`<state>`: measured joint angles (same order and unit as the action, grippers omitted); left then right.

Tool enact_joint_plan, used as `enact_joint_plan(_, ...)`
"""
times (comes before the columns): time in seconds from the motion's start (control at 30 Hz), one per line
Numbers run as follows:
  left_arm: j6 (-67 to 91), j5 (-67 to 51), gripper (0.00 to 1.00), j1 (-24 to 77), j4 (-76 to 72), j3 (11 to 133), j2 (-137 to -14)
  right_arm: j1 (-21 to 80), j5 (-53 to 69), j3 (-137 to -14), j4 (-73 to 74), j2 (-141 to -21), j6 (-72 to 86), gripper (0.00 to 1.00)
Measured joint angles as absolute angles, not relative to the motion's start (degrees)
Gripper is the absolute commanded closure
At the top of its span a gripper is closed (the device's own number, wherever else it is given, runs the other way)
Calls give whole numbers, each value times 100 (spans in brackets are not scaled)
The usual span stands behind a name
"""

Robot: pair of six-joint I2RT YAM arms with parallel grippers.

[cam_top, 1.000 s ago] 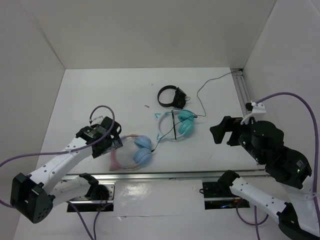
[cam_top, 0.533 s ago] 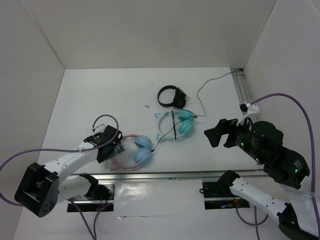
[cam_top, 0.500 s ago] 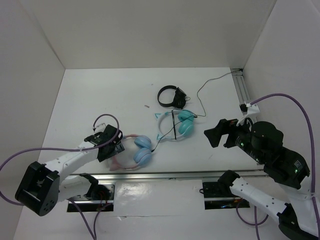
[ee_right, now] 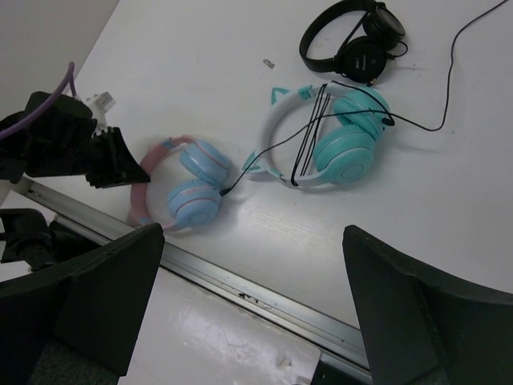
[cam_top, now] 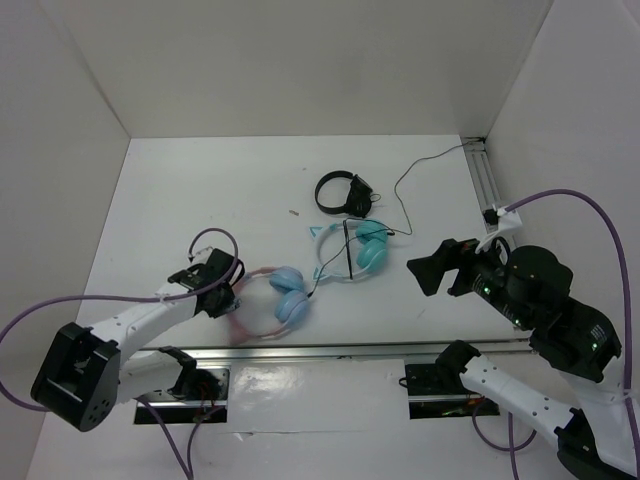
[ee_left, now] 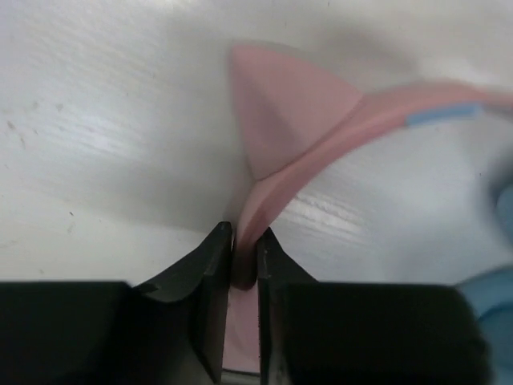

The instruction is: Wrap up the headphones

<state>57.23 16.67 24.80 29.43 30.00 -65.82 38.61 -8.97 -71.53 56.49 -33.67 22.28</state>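
Note:
The headphones (cam_top: 283,303) have a pink cat-eared band and light blue cups, and lie near the table's front edge left of centre; they also show in the right wrist view (ee_right: 188,188). My left gripper (cam_top: 230,292) is shut on the pink headband (ee_left: 282,191), its jaws pinching the band just below a cat ear (ee_left: 280,112). A thin black cable (cam_top: 318,283) runs from a blue cup towards the teal headphones. My right gripper (cam_top: 425,275) hangs open above the table's right side, with nothing between its fingers (ee_right: 88,297).
Teal-cupped white-banded headphones (cam_top: 352,250) lie just right of the pink pair, with black cable wound across them. Smaller black headphones (cam_top: 342,192) sit behind. A loose black cable (cam_top: 420,170) trails to the back right. A metal rail (cam_top: 360,350) runs along the front edge.
My left gripper has closed on the pink headband. The headphones have shifted slightly and look blurred. The right gripper has edged a little to the left.

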Motion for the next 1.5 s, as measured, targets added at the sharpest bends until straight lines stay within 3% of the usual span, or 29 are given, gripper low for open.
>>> enact_joint_plan(0.1,5719,1411,98,2510,3048,2886,-6368,3841,-849,-7087,5590,-3356,2250,0)
enact_joint_plan(0.13,5758,1400,100,2508,3041,2877,-6346,3828,-832,-7057,5570,-3354,2257,0)
enact_joint_plan(0.4,5848,1358,100,2641,3267,2967,-6326,3820,-762,-7004,5430,-3356,2294,0)
enact_joint_plan(0.57,5693,1288,100,2926,4158,3518,-5780,3809,-777,-6978,5330,-3356,2292,0)
enact_joint_plan(0.8,5236,1345,100,2958,5247,5664,-5122,3809,-340,-5854,4143,-2934,1957,0)
enact_joint_plan(1.07,4263,2211,100,2961,6477,8886,-5990,3809,596,-5137,2196,-2571,1424,0)
enact_joint_plan(1.3,3476,2108,100,2963,7052,10960,-6814,3802,482,-4984,805,-3795,888,0)
enact_joint_plan(1.5,3170,1614,100,2963,7264,11493,-6851,3800,-82,-4810,54,-4884,558,0)
